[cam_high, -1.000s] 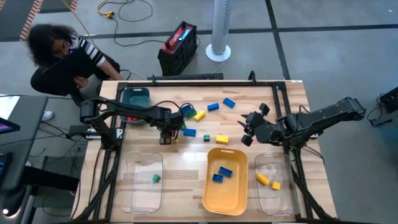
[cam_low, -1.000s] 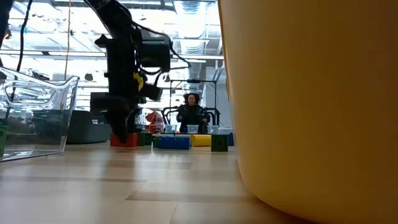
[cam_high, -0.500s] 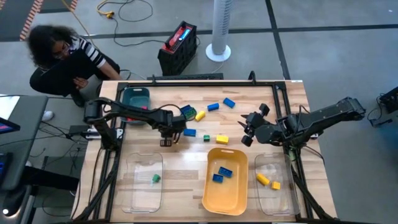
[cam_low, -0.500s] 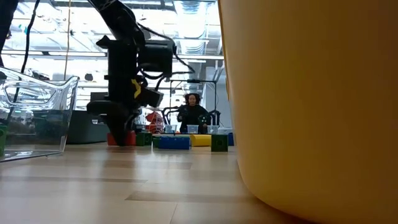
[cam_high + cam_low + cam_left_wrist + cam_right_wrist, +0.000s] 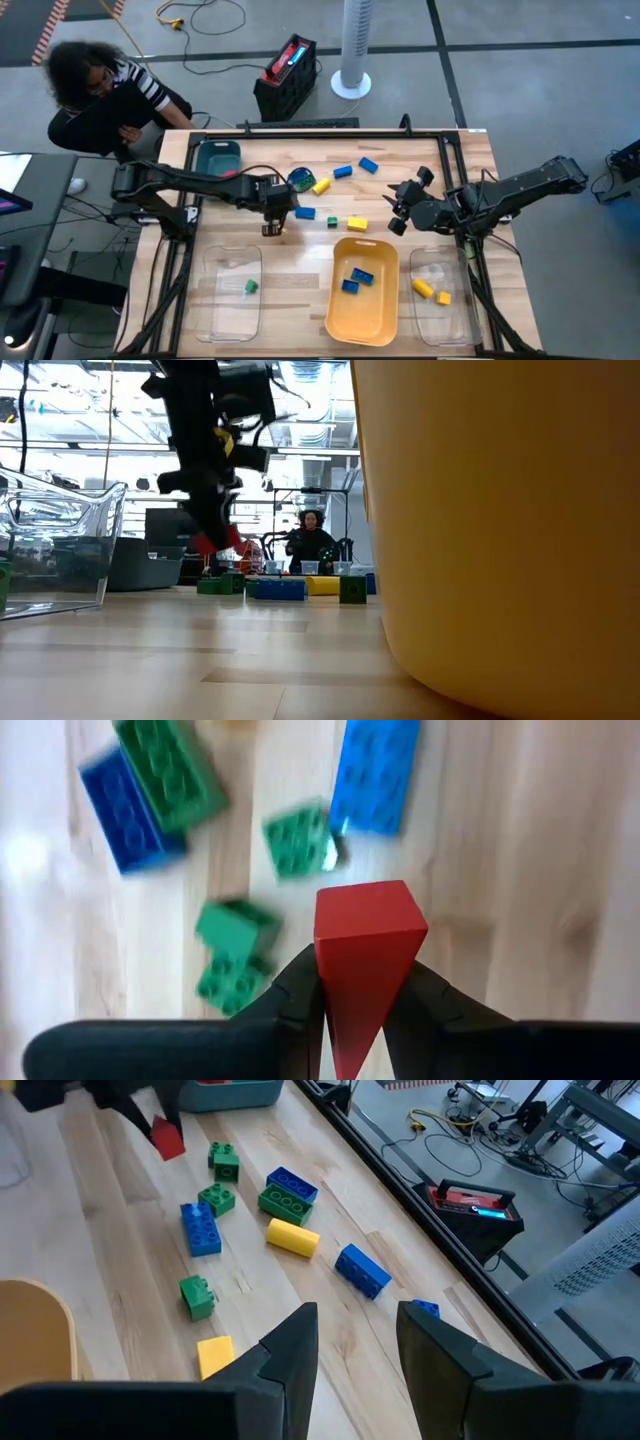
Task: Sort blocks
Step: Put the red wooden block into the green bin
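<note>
While light, rigid and slick, a red block point(image 5: 368, 945) is pinched on flat sides by the left hand point(image 5: 362, 982), twelve o'clock of the clear tray point(image 5: 232, 292).

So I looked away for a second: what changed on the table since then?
The left gripper closed its fingers on the red block and lifted it off the table. The right gripper, loose blocks and trays stayed put.
</note>
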